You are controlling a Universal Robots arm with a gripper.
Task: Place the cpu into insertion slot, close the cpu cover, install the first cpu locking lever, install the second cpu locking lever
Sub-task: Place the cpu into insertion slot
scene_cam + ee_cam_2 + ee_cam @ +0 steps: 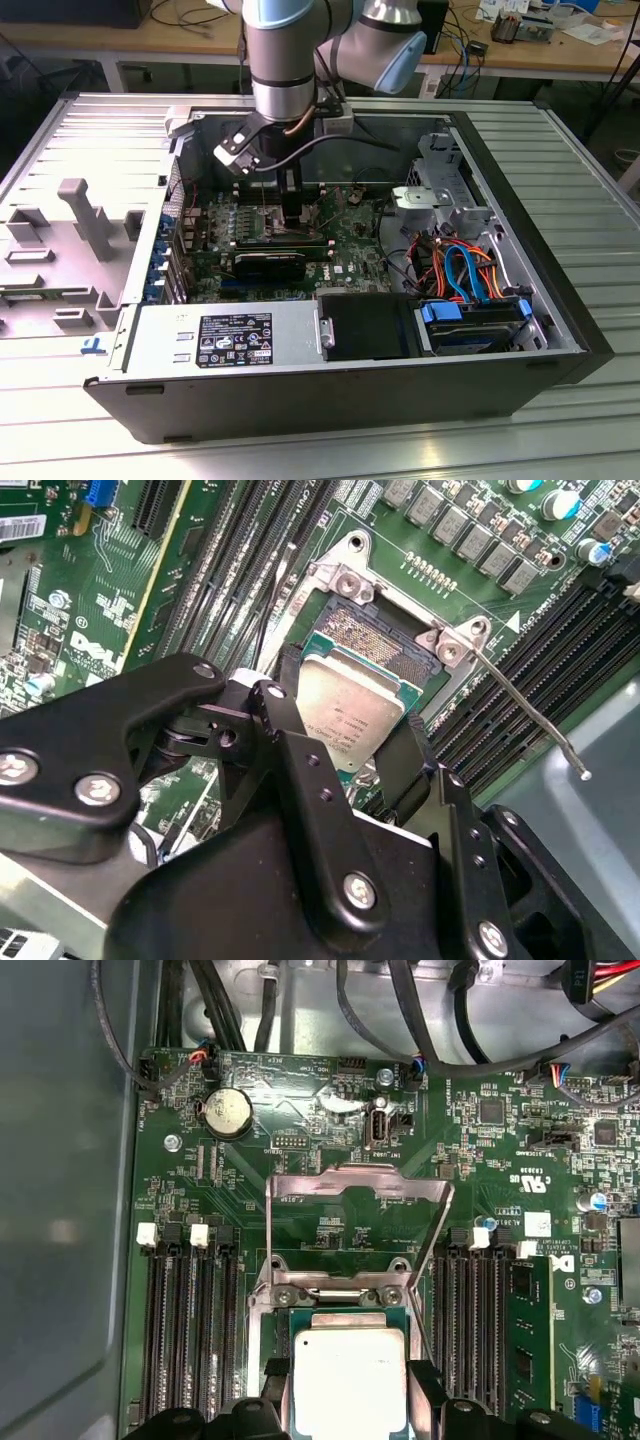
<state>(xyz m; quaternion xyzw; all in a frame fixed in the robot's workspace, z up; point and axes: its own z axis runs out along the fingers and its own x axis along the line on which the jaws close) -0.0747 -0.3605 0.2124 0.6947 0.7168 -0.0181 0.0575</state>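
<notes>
Pincer (345,725), upper centre of the exterior view, tight on the chip (352,708) just above the open socket (385,645), cover (360,1185) raised.

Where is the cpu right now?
In the first wrist view the cpu sits gripped between the fingers, beside the open cpu cover; in the second wrist view it hangs partly over the insertion slot.
</notes>
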